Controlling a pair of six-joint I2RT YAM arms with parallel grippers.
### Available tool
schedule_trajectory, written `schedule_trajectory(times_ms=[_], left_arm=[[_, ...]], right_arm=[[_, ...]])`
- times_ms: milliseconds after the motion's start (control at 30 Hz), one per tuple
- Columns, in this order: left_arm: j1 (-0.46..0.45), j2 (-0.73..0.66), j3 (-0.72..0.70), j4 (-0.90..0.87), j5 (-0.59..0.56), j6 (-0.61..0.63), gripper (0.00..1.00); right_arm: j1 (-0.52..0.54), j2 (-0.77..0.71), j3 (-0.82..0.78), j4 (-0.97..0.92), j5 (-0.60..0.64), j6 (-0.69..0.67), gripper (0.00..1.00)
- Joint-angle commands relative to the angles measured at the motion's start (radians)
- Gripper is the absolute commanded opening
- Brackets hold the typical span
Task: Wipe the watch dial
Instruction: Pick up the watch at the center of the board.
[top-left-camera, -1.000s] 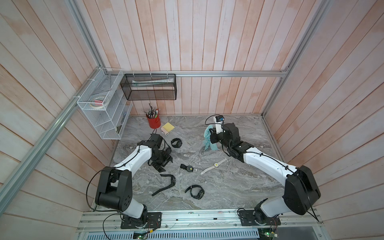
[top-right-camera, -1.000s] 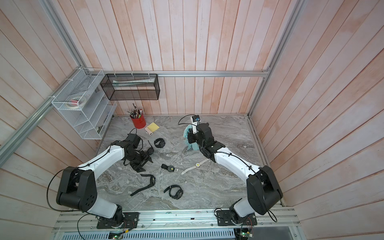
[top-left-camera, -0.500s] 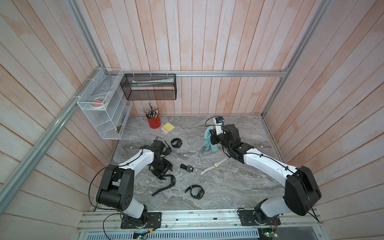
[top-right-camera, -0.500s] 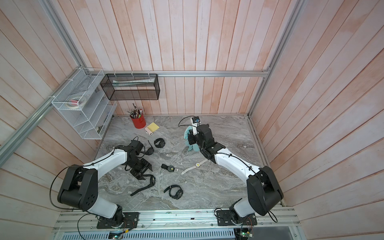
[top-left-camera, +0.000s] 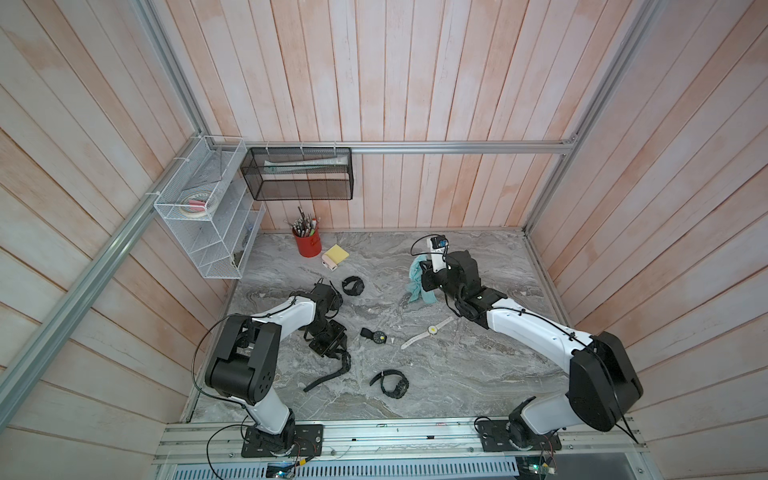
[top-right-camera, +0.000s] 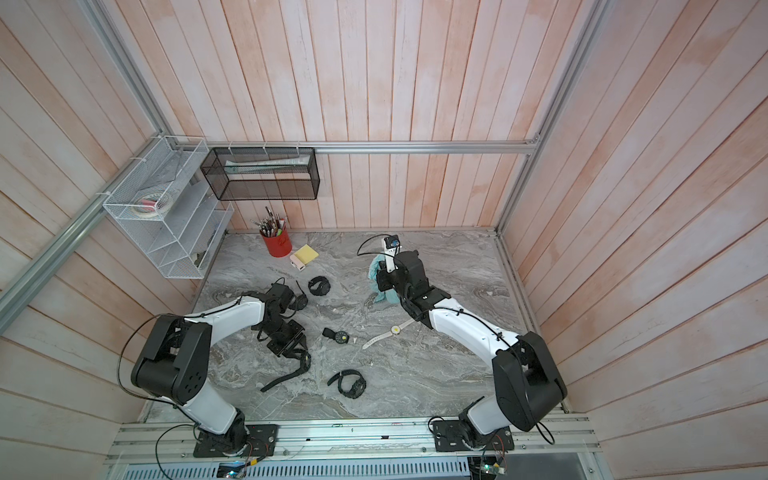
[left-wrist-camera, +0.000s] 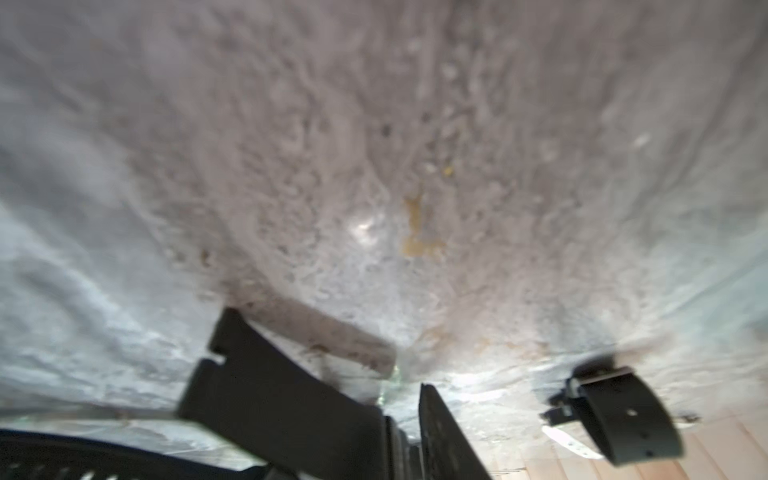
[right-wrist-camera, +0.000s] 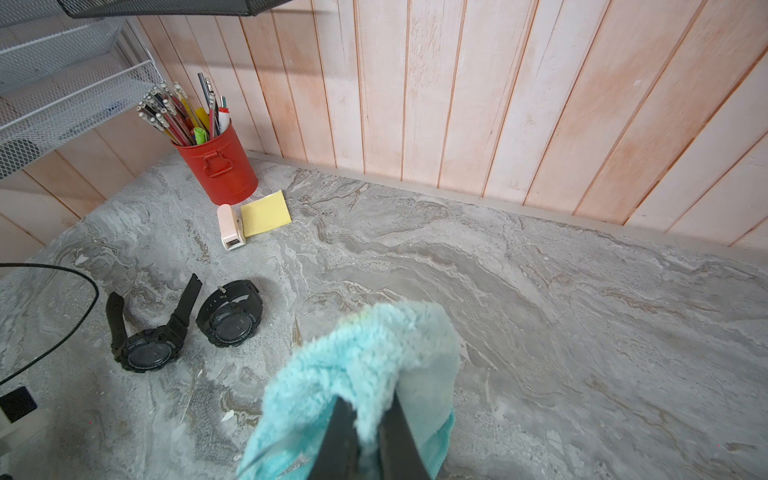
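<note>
A black watch with its strap laid flat (top-left-camera: 330, 376) (top-right-camera: 286, 378) lies at front left. My left gripper (top-left-camera: 332, 353) (top-right-camera: 293, 349) is down on its head end, so the dial is hidden. In the left wrist view the jaws (left-wrist-camera: 401, 409) stand close together with a dark ribbed band between them. At the back, my right gripper (top-left-camera: 426, 276) (right-wrist-camera: 368, 405) holds a fluffy teal cloth (top-left-camera: 417, 284) (top-right-camera: 379, 284) (right-wrist-camera: 361, 357) above the table, shut on it.
Other watches lie about: a small black one with a dark, yellow-centred dial (top-left-camera: 376, 336), a white one (top-left-camera: 428, 331), a looped black one (top-left-camera: 390, 382), and two black ones at the back (right-wrist-camera: 145, 353) (right-wrist-camera: 230, 318). A red pencil cup (top-left-camera: 307, 245) and yellow notes (top-left-camera: 336, 252) stand at the back left.
My left gripper has moved toward the front, down onto the flat-strapped black watch, and its jaws have narrowed. The right arm and cloth have stayed still.
</note>
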Motion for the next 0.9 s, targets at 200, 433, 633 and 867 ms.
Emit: schedule_trajectory(times_ms=[200,433,633,867], left_arm=[[-0.004,0.027,-0.013,0.050,0.027,0.019,0.19],[-0.005,0.000,-0.030,0.077,0.048,0.030,0.11],[-0.005,-0.077,-0.016,0.106,0.053,0.025,0.04],[-0.003,-0.198,-0.009,0.294,0.140,-0.016,0.00]], right_arm=[[-0.007,-0.033,-0.017,0.036,-0.010,0.000,0.00],[-0.007,-0.045,-0.020,0.030,-0.007,0.015,0.00],[-0.004,-0.047,-0.006,0.001,-0.009,0.028,0.00],[0.042,-0.043,0.035,-0.061,0.011,0.013,0.00]])
